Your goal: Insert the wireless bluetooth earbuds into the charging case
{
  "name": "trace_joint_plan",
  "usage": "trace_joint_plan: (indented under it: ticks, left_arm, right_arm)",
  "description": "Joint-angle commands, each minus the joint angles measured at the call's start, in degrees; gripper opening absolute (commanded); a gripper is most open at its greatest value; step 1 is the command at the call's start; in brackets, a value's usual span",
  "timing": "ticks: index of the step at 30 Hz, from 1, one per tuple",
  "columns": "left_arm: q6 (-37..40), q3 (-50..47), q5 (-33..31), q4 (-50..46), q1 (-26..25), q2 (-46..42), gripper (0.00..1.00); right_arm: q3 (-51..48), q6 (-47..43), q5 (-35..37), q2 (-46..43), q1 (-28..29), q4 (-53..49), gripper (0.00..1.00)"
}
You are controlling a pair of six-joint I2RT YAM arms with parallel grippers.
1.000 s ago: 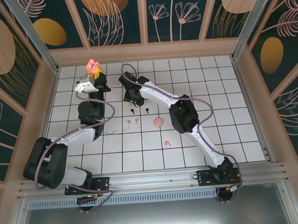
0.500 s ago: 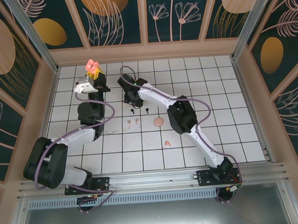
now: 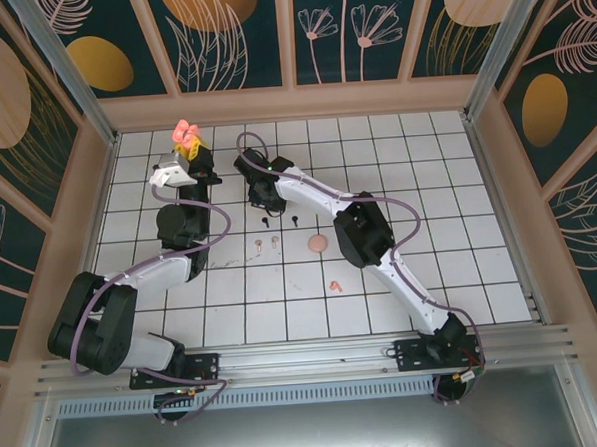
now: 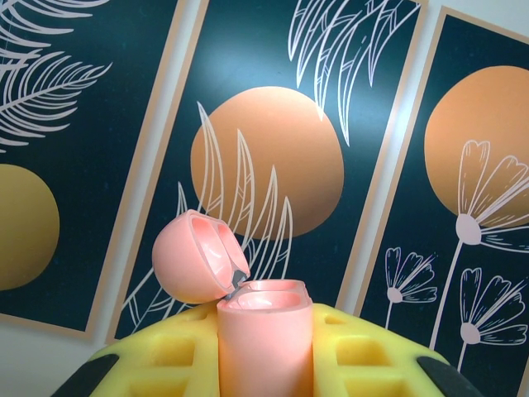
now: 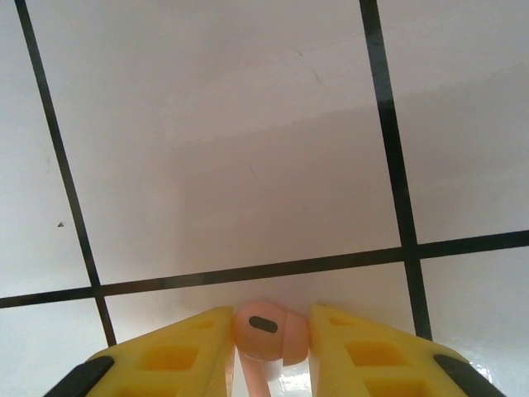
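Tabletop [image 3: 447,196] of white tiles bears pink earbud [image 5: 263,329], teal floral panels [image 3: 368,30] around

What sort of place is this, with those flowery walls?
Probably a small enclosed robot test booth: a white gridded table, flower-painted panels walling it in, and a left arm and right arm bolted to a metal rail.

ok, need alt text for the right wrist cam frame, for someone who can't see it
A coral pink earbud sits pinched between the two yellow fingers of the right hand at the bottom edge of the frame. Behind it is a white tiled surface crossed by black grout lines.
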Motion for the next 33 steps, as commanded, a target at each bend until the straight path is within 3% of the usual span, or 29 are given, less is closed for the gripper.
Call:
trace_joint_plan:
  ticks: [1, 11, 15, 20, 33]
  left_arm:
    - [-0.86, -0.28, -0.35, 2.33, 0.50, 0.02, 0.00]
    - [-1.26, -0.20, 0.80, 1.67, 0.50, -0.15, 0.00]
    - [-1.56, 0.02, 1.45, 1.16, 0.48, -0.33, 0.00]
    - [-1.84, 0.23, 1.97, 0.88, 0.51, -0.08, 0.00]
    - [-2.72, 0.32, 2.60, 1.40, 0.50, 1.06, 0.00]
  right_arm:
    - [-0.52, -6.64, 2.30, 0.47, 0.34, -0.04, 0.27]
    - [-10.58, -17.06, 2.86, -5.74, 0.17, 6.18, 0.27]
    - [-11.23, -17.77, 2.05, -5.99, -0.26, 6.47, 0.31]
    - [-11.05, -16.74, 1.32, -5.66, -0.67, 5.95, 0.42]
    - [-8.06, -7.17, -0.20, -3.01, -1.42, 2.44, 0.43]
